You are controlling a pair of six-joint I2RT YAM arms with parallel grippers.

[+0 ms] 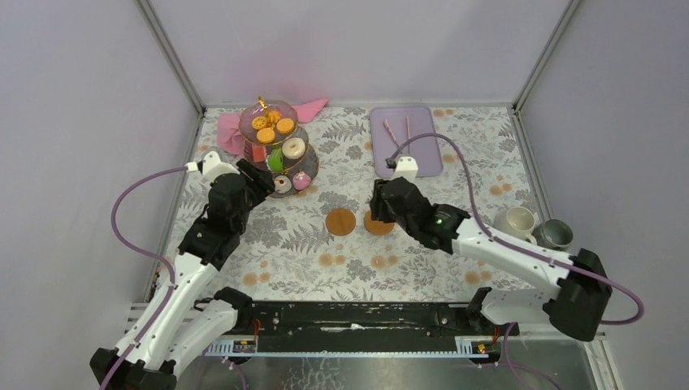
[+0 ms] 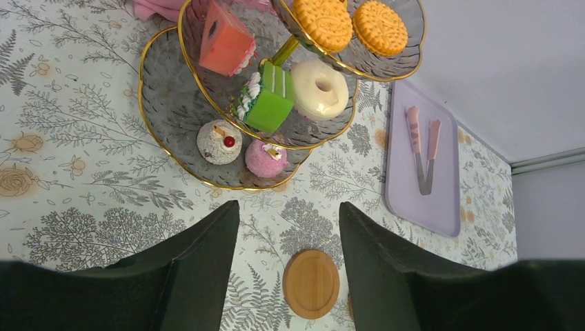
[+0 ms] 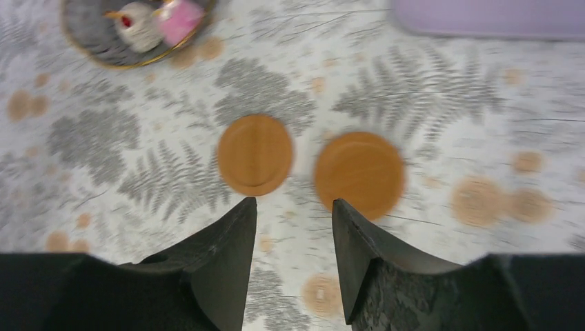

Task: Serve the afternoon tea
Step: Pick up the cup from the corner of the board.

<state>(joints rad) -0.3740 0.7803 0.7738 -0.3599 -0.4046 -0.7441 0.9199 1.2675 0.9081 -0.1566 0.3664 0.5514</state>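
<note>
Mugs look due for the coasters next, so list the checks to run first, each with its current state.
1. Right claw open and empty: ok.
2. Left claw open and empty: ok.
3. Both round wooden coasters bare and lying flat: ok.
4. Cream ceramic mug and grey-green ceramic mug upright: ok.
5. Gap between the two mugs wide enough for a finger: cannot tell.
6. Three-tier clear glass stand upright, pastries sitting on its tiers: ok.

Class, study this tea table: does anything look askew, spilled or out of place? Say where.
The green cake seems tipped on its side on the middle tier of the stand, cream facing sideways. Nothing looks spilled or broken.
</note>
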